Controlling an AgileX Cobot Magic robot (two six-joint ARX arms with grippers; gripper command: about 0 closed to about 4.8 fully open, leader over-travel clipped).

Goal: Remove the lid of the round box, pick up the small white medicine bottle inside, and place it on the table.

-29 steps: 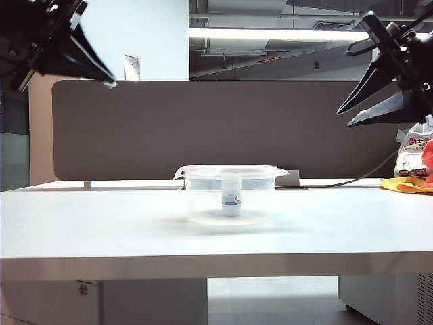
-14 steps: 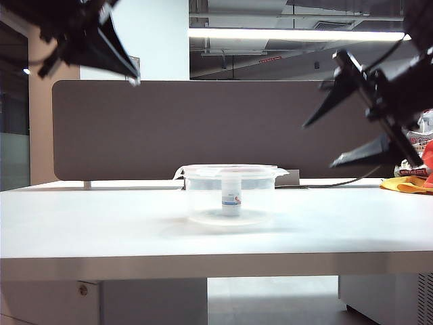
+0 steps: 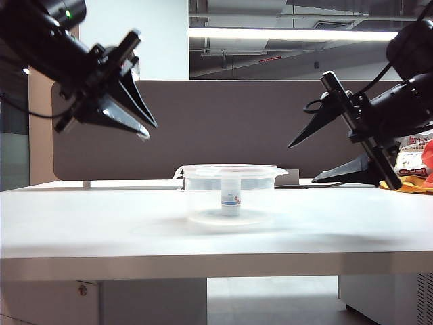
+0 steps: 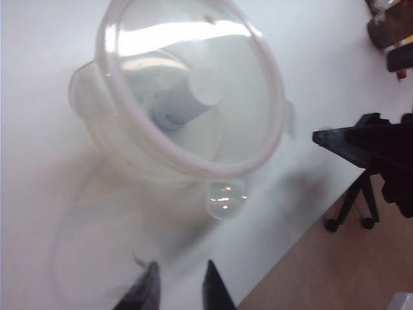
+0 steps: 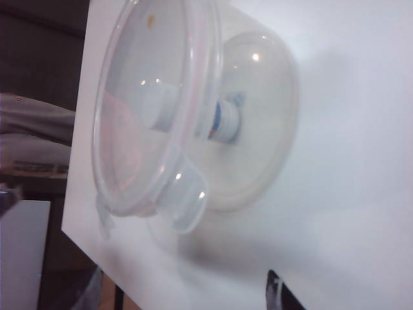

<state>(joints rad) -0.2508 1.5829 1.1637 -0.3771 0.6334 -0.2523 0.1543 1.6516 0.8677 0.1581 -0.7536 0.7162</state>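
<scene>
Exterior view: my left gripper shows fingers slightly parted, grasping nothing; my right gripper is spread wide, empty. Between and below them the clear round plastic box sits on the white table, its frosted disc lid on, the small white medicine bottle upright inside.

Left wrist view: the fingertips hover short of the box.

Right wrist view: both fingertips show, spread apart at the bottom edge.

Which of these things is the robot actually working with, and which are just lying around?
Part of the job:
- lid, on the round box
- small white medicine bottle, inside it
- table
- left gripper and right gripper, both above the table, apart from the box

Just lying about:
- printed bag and orange cloth, far right
- divider panel
</scene>
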